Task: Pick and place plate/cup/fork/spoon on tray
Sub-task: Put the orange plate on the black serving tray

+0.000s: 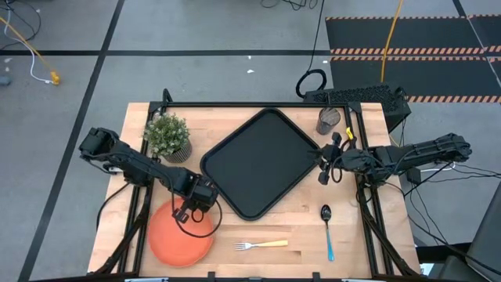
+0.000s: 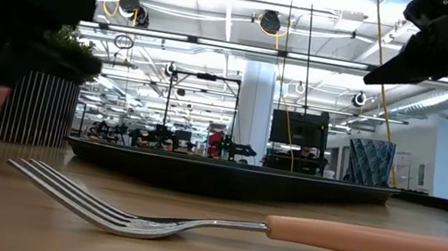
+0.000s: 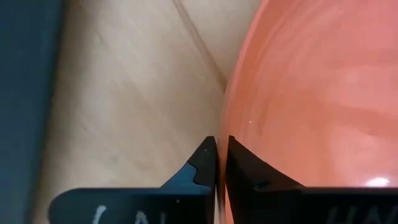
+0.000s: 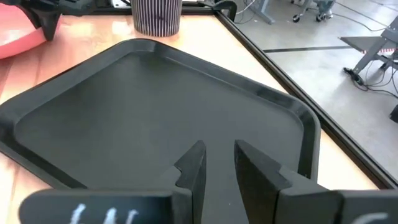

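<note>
The left gripper [image 1: 205,205] sits at the lower left of the high view, and its two dark fingers [image 3: 202,163] are squeezed together on the edge of the plate [image 1: 178,235]. The plate is round, flat and orange, and in the left wrist view the rim goes right in between the fingertips. The plate is held just above the lower left corner of the wooden table [image 1: 297,239], just beside the tray [image 1: 262,160] but not on it. The right gripper [image 1: 322,174] hangs over the right corner of the tray, and its jaws are a little apart with nothing between them. The tray is big, black and has rounded corners with a low rim; it lies turned like a diamond in the middle of the table. There is one fork [image 1: 261,245] with silver tines and a tan handle, lying flat near the bottom edge of the high view. There is one spoon [image 1: 328,229] with a dark bowl and a light blue handle, at the lower right. One small dark grey cup [image 1: 329,121] stands near the upper right of the table. One green plant in a striped pot [image 1: 169,138] stands at the upper left.
</note>
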